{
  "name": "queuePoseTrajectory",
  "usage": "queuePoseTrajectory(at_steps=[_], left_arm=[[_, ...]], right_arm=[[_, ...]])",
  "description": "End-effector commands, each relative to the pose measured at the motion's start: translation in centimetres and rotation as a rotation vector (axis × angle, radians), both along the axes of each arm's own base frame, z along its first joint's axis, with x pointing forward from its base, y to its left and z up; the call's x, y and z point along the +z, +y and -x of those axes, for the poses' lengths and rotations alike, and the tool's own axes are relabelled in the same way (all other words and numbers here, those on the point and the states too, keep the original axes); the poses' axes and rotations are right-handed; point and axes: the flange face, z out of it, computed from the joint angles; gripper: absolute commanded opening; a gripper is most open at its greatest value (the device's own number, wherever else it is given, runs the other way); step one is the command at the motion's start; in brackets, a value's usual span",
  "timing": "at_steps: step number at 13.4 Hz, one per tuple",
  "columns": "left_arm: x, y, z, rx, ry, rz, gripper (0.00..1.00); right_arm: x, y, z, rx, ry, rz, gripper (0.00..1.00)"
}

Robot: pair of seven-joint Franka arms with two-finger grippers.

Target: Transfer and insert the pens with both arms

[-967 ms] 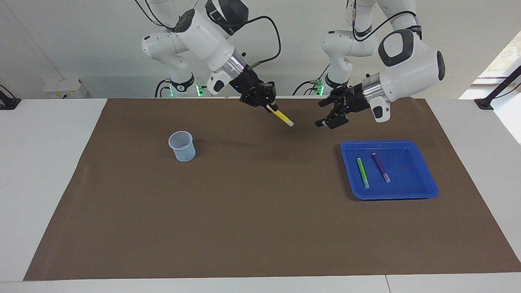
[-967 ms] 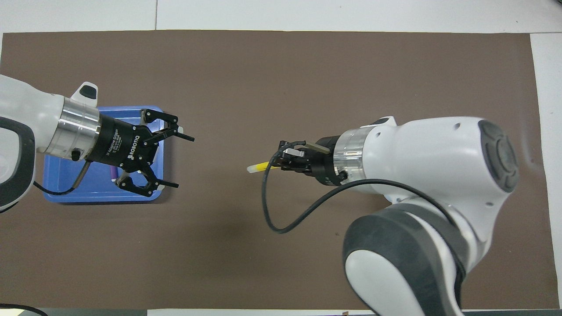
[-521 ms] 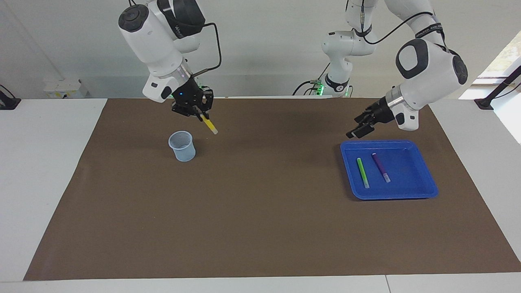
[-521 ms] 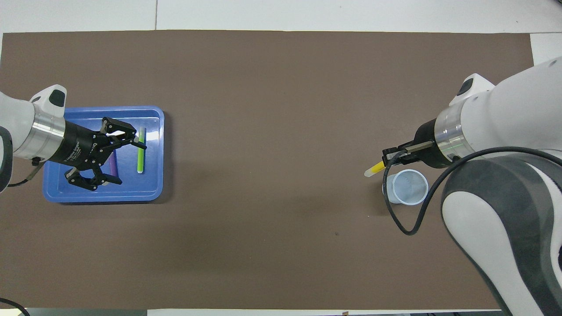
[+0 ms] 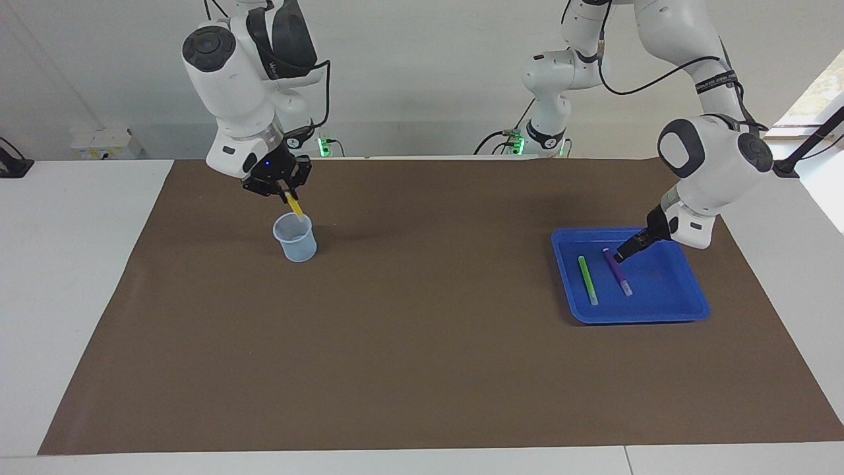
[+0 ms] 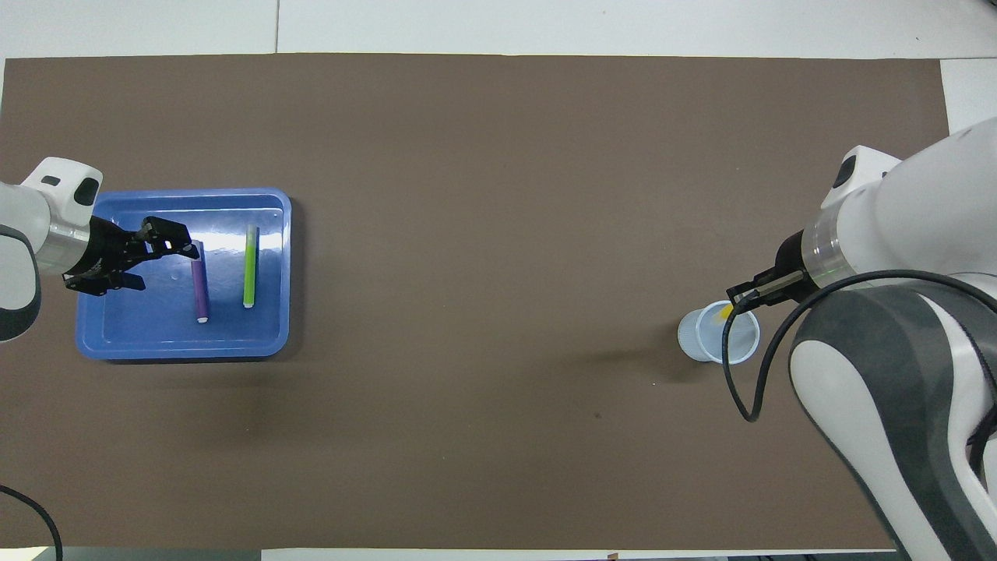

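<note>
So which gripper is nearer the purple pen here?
Left. The left gripper is low over the blue tray, open beside the purple pen. The right gripper is at the table's other end, holding the yellow pen into the cup.

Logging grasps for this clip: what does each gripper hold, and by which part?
Right gripper holds the yellow pen by its upper end, over the cup. Left gripper, open over the blue tray, holds nothing.

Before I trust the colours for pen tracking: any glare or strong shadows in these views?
Overhead view: glare patches on the blue tray floor beside the purple pen. Facing view: bright window at one edge, soft shadow beside the cup; no glare on the tray.
</note>
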Motion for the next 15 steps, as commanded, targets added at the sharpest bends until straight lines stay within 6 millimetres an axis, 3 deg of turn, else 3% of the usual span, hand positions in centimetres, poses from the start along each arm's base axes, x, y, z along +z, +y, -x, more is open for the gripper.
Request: queuePoseTrajectory(at_steps=[1, 4, 7, 10, 11, 14, 15], left_arm=[[-2.9, 0.0, -1.3, -0.125, -0.029, -0.056, 1.0], [-5.7, -1.7, -1.9, -0.233, -0.009, -0.136, 1.0], [-7.4, -1.9, -2.2, -0.239, -0.004, -0.136, 0.99], [-7.6, -1.8, -2.0, -0.279, 0.002, -0.13, 0.96], [-7.6, -1.5, -2.0, -0.294, 0.005, -0.128, 0.91], [-7.8, -1.5, -1.7, -0.298, 0.017, -0.124, 0.57], [-7.9, -1.5, -1.6, -0.3, 0.02, -0.123, 0.41]], right_arm=[[-2.0, -1.2, 2.0, 0.019, -0.025, 0.013, 0.0], [-2.9, -1.8, 1.6, 0.04, -0.022, 0.01, 0.0], [-4.2, -2.0, 1.9, 0.042, -0.013, 0.013, 0.0], [-4.7, -2.1, 2.0, 0.045, -0.004, 0.012, 0.0], [-4.7, -2.4, 2.0, 0.04, -0.007, 0.013, 0.0], [-4.9, -2.5, 2.1, 0.038, -0.01, 0.011, 0.0], [-4.9, -2.5, 2.1, 0.038, -0.01, 0.013, 0.23]])
